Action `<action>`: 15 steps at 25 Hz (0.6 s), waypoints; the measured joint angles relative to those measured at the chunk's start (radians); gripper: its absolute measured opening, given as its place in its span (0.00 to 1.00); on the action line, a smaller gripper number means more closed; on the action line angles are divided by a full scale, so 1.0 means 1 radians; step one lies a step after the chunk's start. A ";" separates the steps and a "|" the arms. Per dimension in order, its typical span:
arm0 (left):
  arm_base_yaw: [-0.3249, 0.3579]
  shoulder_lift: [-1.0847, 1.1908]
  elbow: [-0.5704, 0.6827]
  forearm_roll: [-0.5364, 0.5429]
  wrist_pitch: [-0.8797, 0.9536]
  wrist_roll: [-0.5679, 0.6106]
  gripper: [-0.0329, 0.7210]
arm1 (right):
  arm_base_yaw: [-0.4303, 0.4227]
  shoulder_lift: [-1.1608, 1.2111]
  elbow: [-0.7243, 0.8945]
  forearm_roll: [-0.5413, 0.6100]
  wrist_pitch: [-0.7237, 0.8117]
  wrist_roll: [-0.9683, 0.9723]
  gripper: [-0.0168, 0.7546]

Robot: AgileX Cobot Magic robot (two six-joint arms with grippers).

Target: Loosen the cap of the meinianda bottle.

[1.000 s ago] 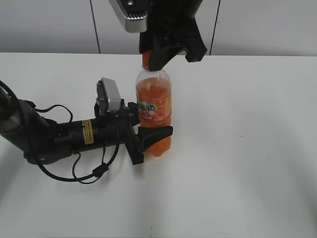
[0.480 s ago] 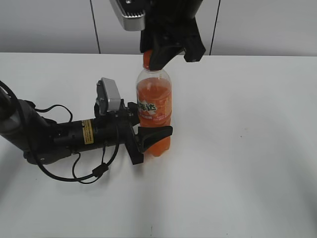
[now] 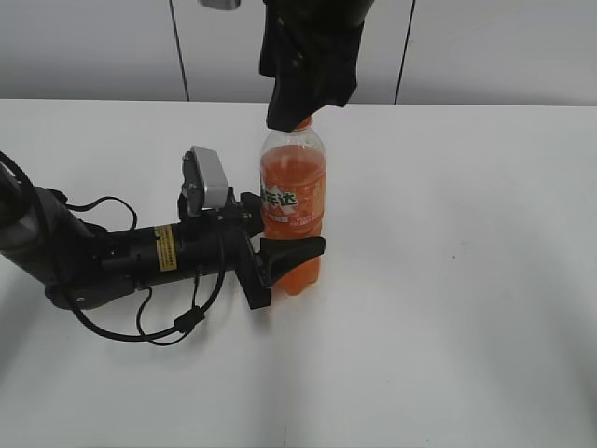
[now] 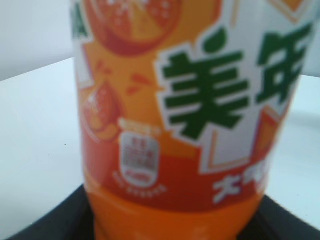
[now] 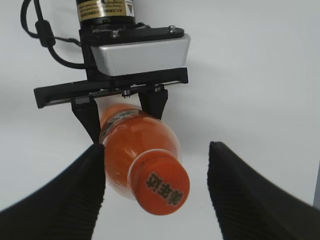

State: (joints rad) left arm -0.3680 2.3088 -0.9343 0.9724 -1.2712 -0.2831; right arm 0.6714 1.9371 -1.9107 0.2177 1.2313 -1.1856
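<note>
The meinianda bottle stands upright on the white table, full of orange drink, its orange label filling the left wrist view. My left gripper lies low along the table and is shut on the bottle's lower body; its dark fingers show at both bottom corners there. The orange cap sits on the neck, seen from above. My right gripper hangs over it, open, one finger on each side with a gap to the cap. In the exterior view that gripper hides most of the cap.
The left arm with its cables stretches across the table's left side. The left arm's silver wrist camera sits just left of the bottle. White table lies to the right and front; a grey wall stands behind.
The right gripper's jaws have spread off the cap, and the arm has lifted and turned a little above the bottle. Left gripper and bottle have stayed in place.
</note>
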 joint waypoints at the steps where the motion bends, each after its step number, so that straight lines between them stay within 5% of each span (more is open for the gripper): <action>1: 0.000 0.000 0.000 0.000 0.000 0.000 0.57 | 0.000 -0.007 -0.001 0.000 0.000 0.049 0.65; 15: 0.000 0.000 0.000 0.000 0.000 0.000 0.57 | 0.000 -0.025 -0.090 -0.037 -0.001 1.112 0.66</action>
State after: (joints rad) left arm -0.3680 2.3088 -0.9343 0.9724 -1.2712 -0.2831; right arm 0.6714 1.9119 -2.0004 0.1803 1.2306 -0.0737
